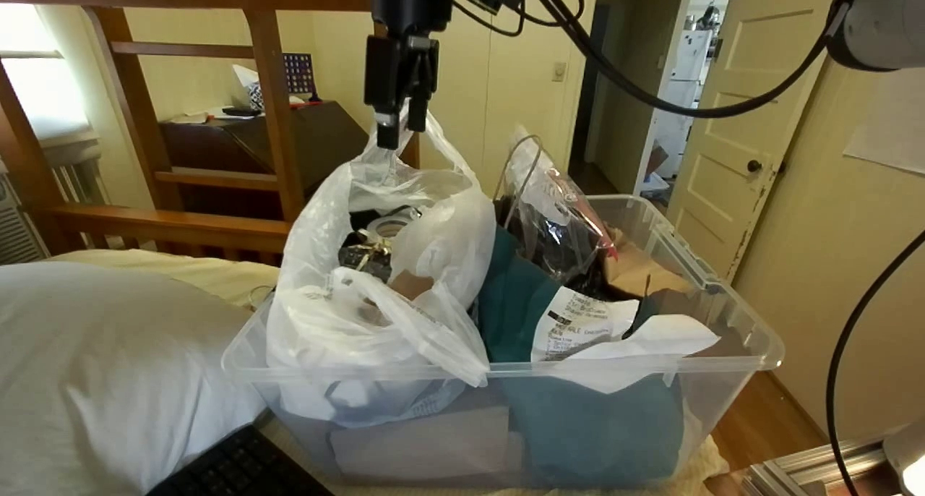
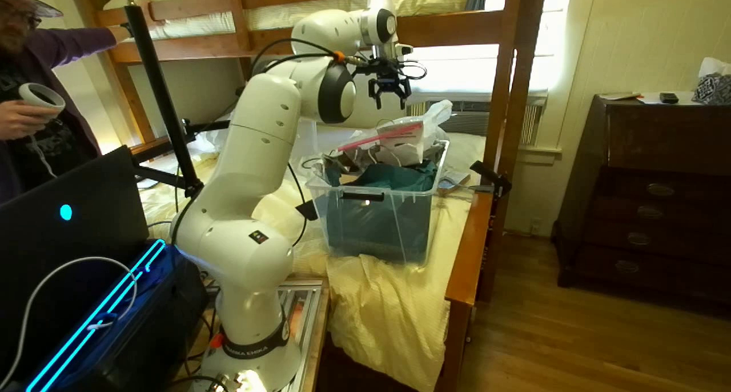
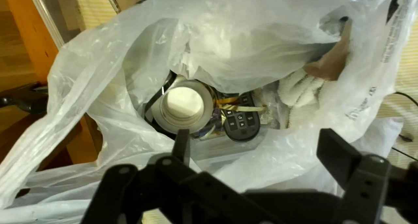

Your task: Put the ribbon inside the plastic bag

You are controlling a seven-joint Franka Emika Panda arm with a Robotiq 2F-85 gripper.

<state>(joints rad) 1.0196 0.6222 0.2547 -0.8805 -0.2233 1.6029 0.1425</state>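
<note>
The white crinkled plastic bag (image 1: 452, 243) stands open in the near-left part of the clear bin. It fills most of the wrist view (image 3: 235, 51), and part of it shows in an exterior view (image 2: 438, 116). A pale round coil, the ribbon (image 3: 207, 103), lies inside the bag beside a dark remote (image 3: 241, 129). The ribbon also shows through the bag's mouth in an exterior view (image 1: 390, 228). My gripper (image 3: 253, 142) points down above the bag with its fingers apart and nothing between them. It shows in both exterior views (image 1: 402, 127) (image 2: 390, 100), close to a raised bag handle.
The clear bin (image 1: 723, 315) also holds teal cloth (image 1: 517, 286), a clear bag with dark red contents (image 1: 560, 214) and a printed paper (image 1: 578, 322). A white pillow (image 1: 123, 351) and a black keyboard (image 1: 242, 467) lie beside it. A wooden bunk ladder (image 1: 271, 120) stands behind.
</note>
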